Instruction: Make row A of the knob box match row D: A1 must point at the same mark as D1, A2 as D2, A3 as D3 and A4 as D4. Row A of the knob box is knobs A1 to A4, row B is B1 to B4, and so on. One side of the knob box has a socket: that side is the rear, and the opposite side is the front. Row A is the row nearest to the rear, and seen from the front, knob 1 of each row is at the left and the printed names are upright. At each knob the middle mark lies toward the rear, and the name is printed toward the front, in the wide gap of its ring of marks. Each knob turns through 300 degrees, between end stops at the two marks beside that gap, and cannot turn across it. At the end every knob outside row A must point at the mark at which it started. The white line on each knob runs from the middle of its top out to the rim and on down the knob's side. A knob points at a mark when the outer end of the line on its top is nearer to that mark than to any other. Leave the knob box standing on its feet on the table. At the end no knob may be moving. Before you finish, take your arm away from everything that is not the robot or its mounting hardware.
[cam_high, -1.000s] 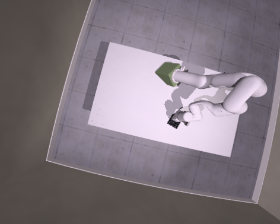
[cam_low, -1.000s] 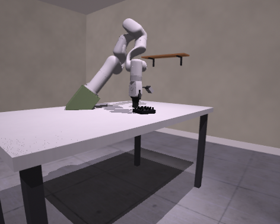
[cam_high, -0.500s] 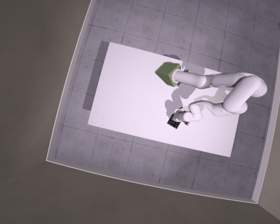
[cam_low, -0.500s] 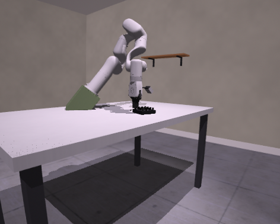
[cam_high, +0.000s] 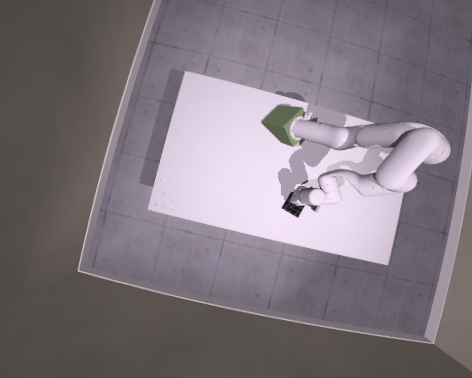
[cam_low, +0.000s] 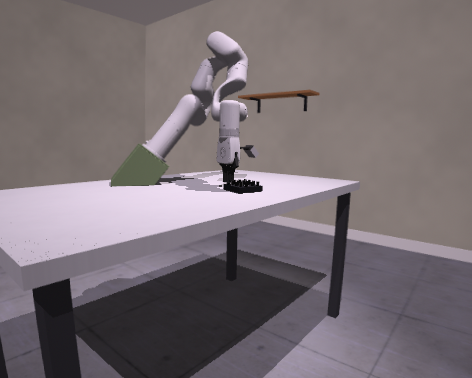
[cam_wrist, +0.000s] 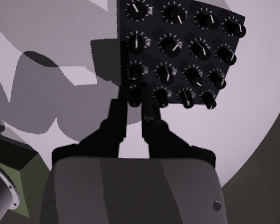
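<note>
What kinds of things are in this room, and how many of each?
White table with dark legs: 1
White robot arm: 1
Olive-green wedge base: 1
Black box of knobs: 1
Brown wooden wall shelf: 1
Total: 5

light: hard | shadows: arm's on table (cam_high: 210, 165) | top view: edges bowed
</note>
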